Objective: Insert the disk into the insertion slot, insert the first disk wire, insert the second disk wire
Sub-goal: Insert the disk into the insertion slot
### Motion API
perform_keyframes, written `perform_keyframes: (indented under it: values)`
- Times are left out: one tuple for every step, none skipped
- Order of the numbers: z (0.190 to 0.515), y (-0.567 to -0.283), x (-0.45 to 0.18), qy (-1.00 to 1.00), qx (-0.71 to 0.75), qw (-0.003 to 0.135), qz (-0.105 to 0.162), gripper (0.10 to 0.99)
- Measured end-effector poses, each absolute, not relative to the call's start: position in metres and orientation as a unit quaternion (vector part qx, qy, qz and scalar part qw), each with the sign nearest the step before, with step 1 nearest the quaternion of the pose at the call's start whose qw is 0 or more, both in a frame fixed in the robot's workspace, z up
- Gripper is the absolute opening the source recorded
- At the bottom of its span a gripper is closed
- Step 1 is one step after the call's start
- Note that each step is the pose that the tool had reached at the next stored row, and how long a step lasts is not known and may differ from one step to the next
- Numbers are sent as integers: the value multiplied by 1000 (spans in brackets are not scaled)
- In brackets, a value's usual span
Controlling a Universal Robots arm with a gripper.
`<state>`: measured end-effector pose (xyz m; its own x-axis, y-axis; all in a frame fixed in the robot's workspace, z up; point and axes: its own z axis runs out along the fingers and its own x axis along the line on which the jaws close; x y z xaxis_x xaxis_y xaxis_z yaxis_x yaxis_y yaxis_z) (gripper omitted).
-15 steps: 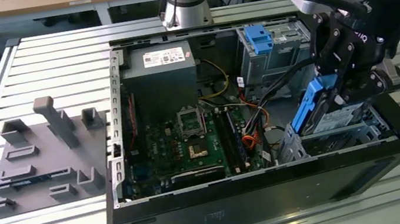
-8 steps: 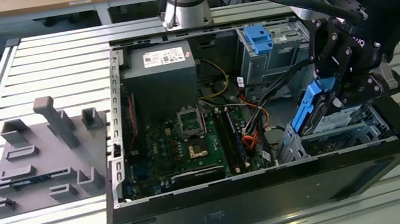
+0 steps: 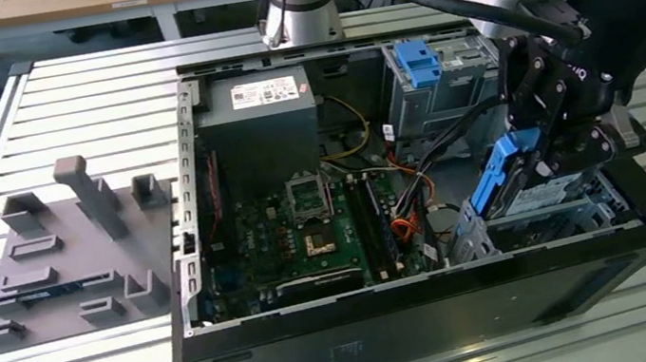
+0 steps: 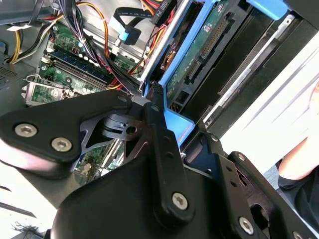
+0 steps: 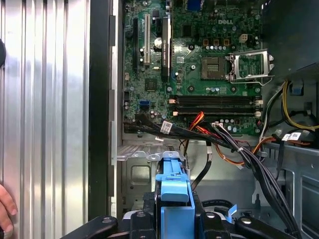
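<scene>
Clenching the disk (image 3: 515,183) in the gripper (image 3: 550,157), tilted over the insertion slot (image 3: 559,220). Apparently unseated; best levelled, slid straight.

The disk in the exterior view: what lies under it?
The silver insertion slot lies under the tilted disk, which the gripper holds. The disk covers part of the slot's inside, so what is in there cannot be fully seen.
</scene>
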<state>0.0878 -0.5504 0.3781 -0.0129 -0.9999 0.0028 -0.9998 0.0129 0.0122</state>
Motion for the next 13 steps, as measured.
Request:
perform_keyframes:
  values:
    - [378, -550, 88, -712, 703, 5, -3, 365]
    - [377, -550, 88, -712, 703, 5, -3, 365]
    - [377, -550, 88, -712, 703, 5, -3, 365]
    - [376, -550, 88, -712, 703, 5, -3, 365]
    - [376, -550, 88, -712, 703, 5, -3, 365]
    - [376, -550, 88, -712, 703, 5, -3, 365]
    - [375, -550, 88, -712, 703, 5, -3, 365]
    - [375, -550, 88, -712, 703, 5, -3, 365]
    - [374, -550, 88, -712, 703, 5, -3, 365]
    - [374, -550, 88, -712, 703, 5, -3, 365]
    - [374, -550, 88, -712, 703, 5, -3, 365]
    - [373, -550, 88, -712, 703, 5, -3, 365]
    - [373, -550, 88, -712, 703, 5, -3, 365]
